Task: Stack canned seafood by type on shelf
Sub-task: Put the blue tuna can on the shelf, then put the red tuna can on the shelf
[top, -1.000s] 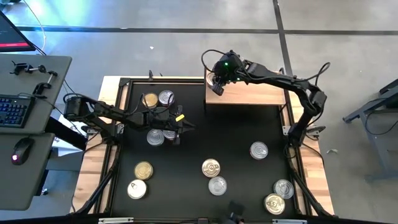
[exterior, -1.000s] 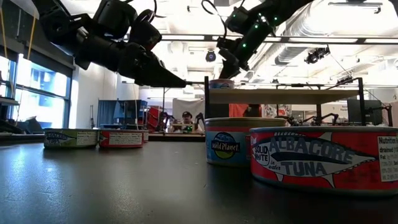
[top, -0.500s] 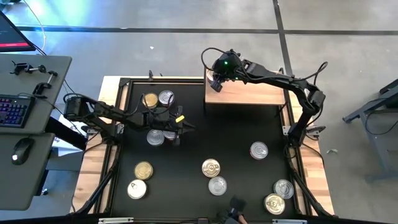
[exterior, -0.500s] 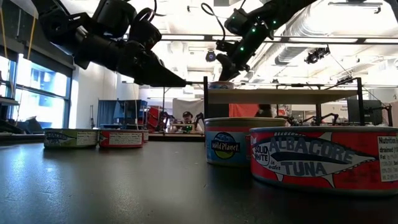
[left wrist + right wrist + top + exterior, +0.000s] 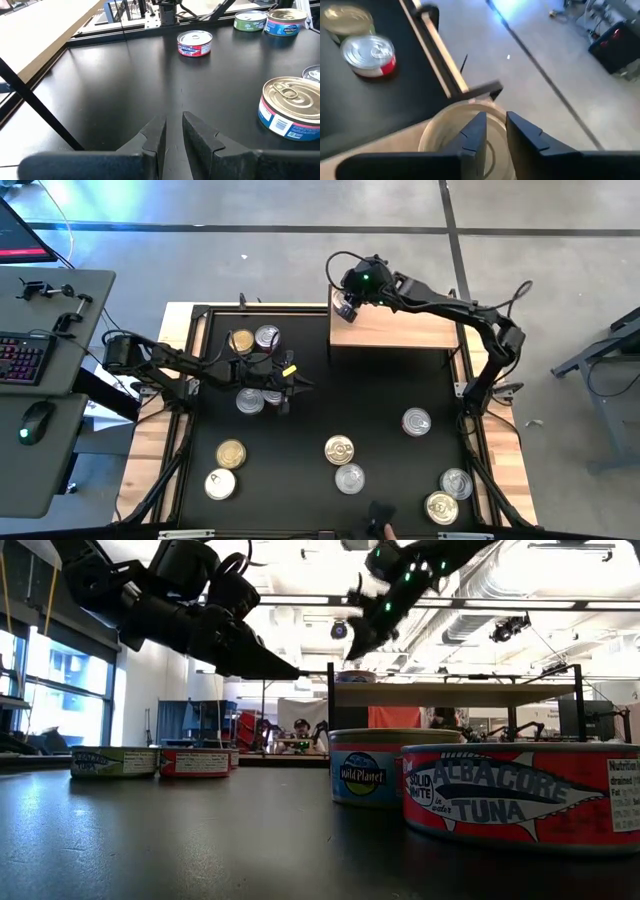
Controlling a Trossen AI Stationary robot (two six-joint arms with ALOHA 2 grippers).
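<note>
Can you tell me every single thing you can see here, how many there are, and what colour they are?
tins on the table: about eleven, silver or gold tops, spread over the black table, with a cluster at its left
tin on the shelf: one, pale top, right under the right gripper
shelf: one, light wood, at the table's far edge
table: one, black
keyboard: one, dark, on the grey desk to the left
mouse: one, dark, on the same desk
left gripper: one, dark, above the table's left middle
right gripper: one, dark, over the shelf's left end
</note>
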